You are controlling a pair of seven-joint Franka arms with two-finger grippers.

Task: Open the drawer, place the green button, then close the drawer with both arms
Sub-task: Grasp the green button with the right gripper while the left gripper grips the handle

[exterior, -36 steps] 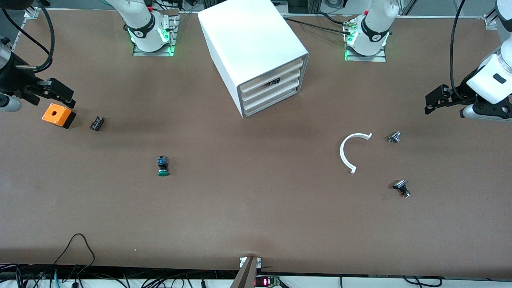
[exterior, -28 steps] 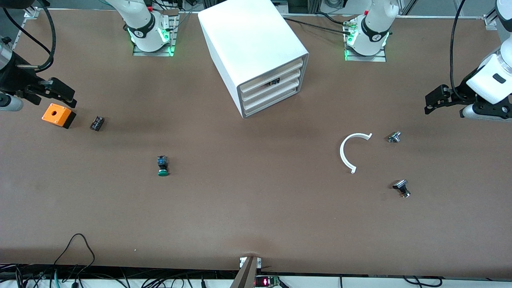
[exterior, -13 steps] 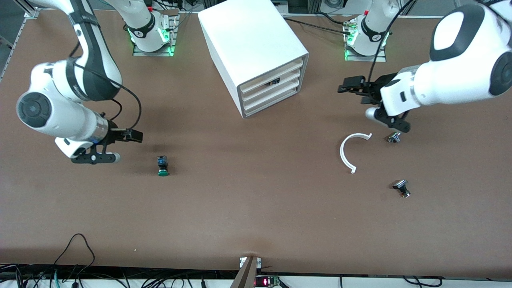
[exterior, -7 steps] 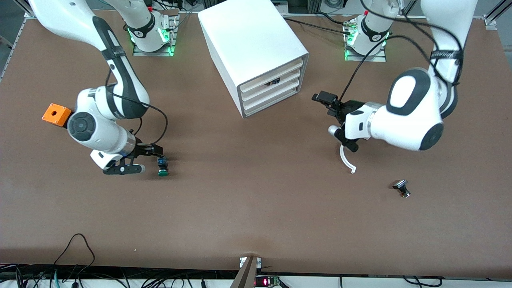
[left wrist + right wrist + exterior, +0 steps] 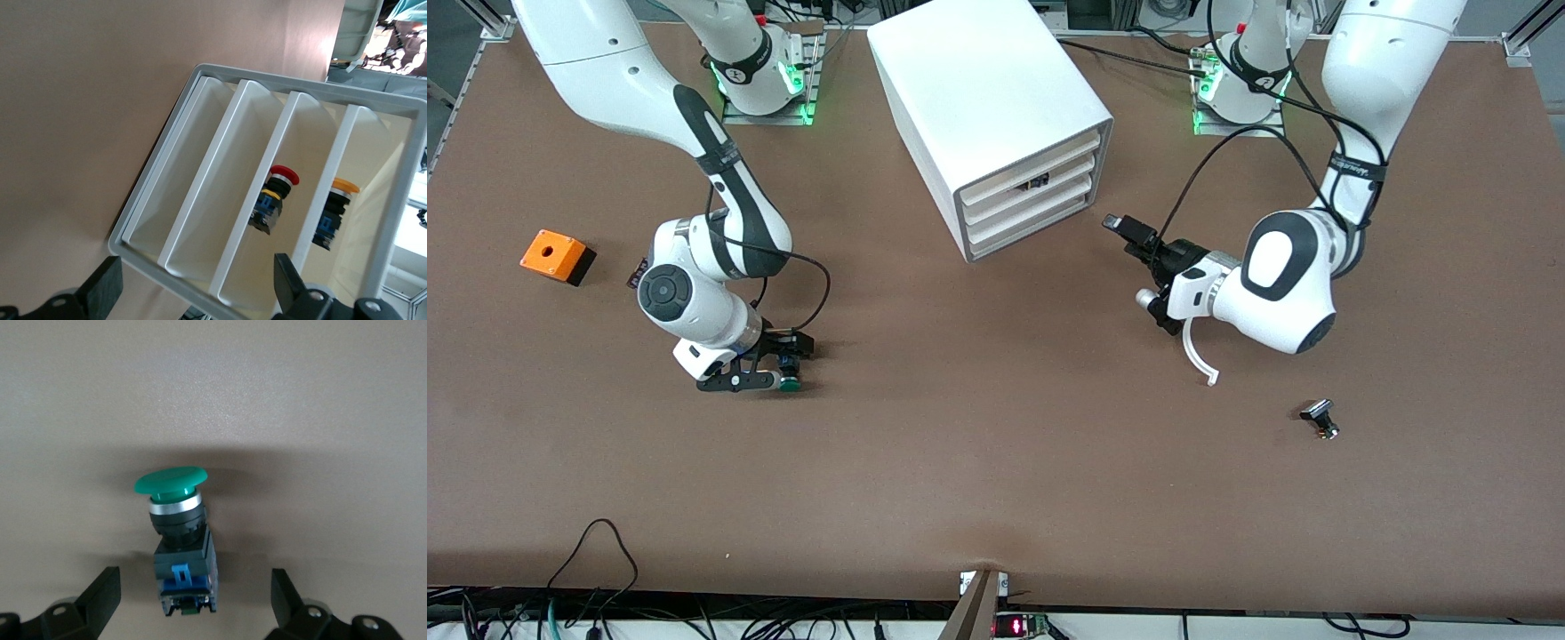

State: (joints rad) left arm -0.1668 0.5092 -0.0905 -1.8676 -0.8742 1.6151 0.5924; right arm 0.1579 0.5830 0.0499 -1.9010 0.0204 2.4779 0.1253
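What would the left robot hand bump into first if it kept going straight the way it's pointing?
Most likely the cabinet. The left gripper, fingers open, points at its drawer fronts, and its wrist view looks right into the drawers. Nothing shows in between, though exactly which drawer it would meet is hard to judge.

Desk [image 5: 996, 462]: broad, matte brown top, evenly lit, faint soft shadows. Black cables [image 5: 596, 551] trail over its edge nearest the front camera. Aluminium framing [image 5: 480, 11] at the corners farthest from that camera. Two metal mounting plates [image 5: 769, 111] with green indicator glow sit along that same edge.
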